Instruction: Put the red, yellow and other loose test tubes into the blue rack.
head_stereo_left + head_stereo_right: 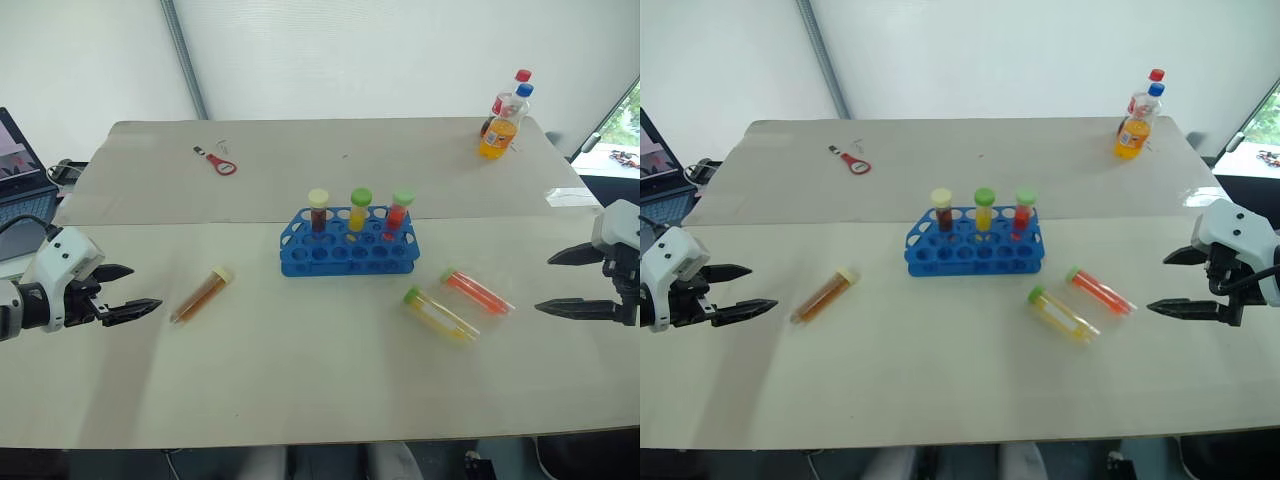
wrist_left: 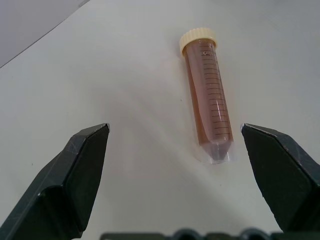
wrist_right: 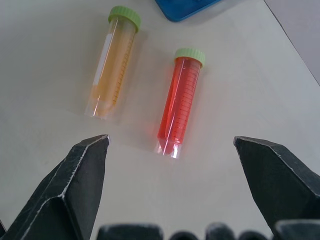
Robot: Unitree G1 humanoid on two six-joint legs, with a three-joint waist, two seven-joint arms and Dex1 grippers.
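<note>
- Blue rack [image 1: 349, 250] stands near the bench [image 1: 300, 390] centre, long side running nine to three o'clock.
- Three capped tubes stand upright in its far row: a dark one with a cream cap [image 1: 318, 211], a yellow one with a green cap [image 1: 359, 210], a red one with a green cap [image 1: 398, 215]. The near holes are unfilled.
- Amber tube [image 1: 202, 294] lies flat on the bench at about eight o'clock from the rack, well apart from it, cream cap toward one o'clock.
- Red tube [image 1: 477, 292] lies flat at about four o'clock from the rack, green cap toward ten o'clock.
- Yellow tube [image 1: 439, 314] lies just beside the red one, on its near side, roughly parallel, green cap likewise toward ten o'clock. The two do not touch.
- Left pincer [image 1: 133, 291] hovers at nine o'clock of the amber tube, near but apart, jaws spread wide and holding nothing. In its wrist view the amber tube lies between and beyond the two fingers.
- Right pincer [image 1: 565, 283] hovers at three o'clock of the red tube, near but apart, jaws wide and holding nothing. Its wrist view has the red and yellow tubes side by side beyond the fingers, with a corner of the rack past them.
- Soda bottle [image 1: 502, 122] with orange drink and a blue cap stands at the far right of the bench, about one o'clock from the rack, a red-capped bottle [image 1: 510, 92] just behind it.
- Red opener [image 1: 218, 162] lies on the far bench at about eleven o'clock.
</note>
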